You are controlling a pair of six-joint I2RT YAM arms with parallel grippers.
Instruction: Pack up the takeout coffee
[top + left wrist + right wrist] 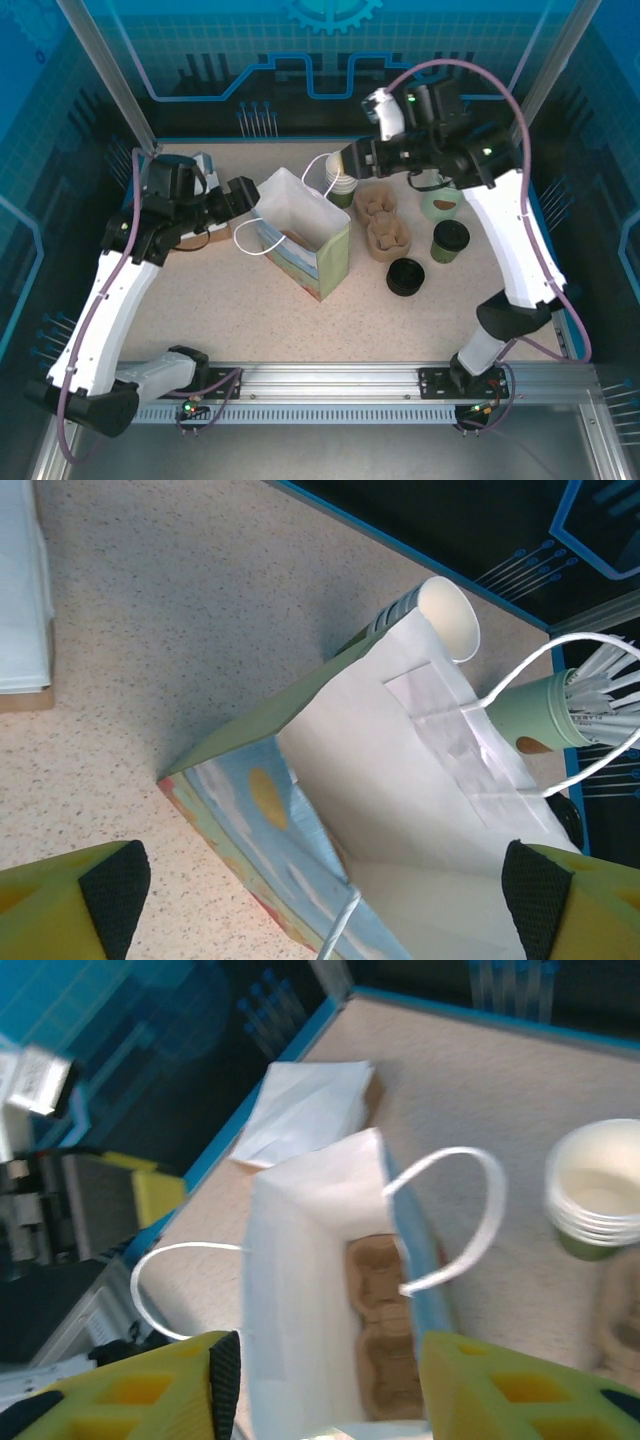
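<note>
The left gripper (325, 885) has its jaws spread wide with nothing between them, level with the left end of the white paper bag (300, 235) at the centre of the top view. Its arm climbs from the lower left, bends at the upper left and reaches rightward. The right gripper (325, 1370) also stands apart and empty, hovering by the stack of cups. That arm rises along the right side, bends at the upper right and stretches leftward. Inside the bag lies a brown cup carrier (385, 1330). Right of the bag sit a stack of cups (342, 180), another carrier (385, 228), a dark lidded cup (450, 240) and a black lid (405, 276).
</note>
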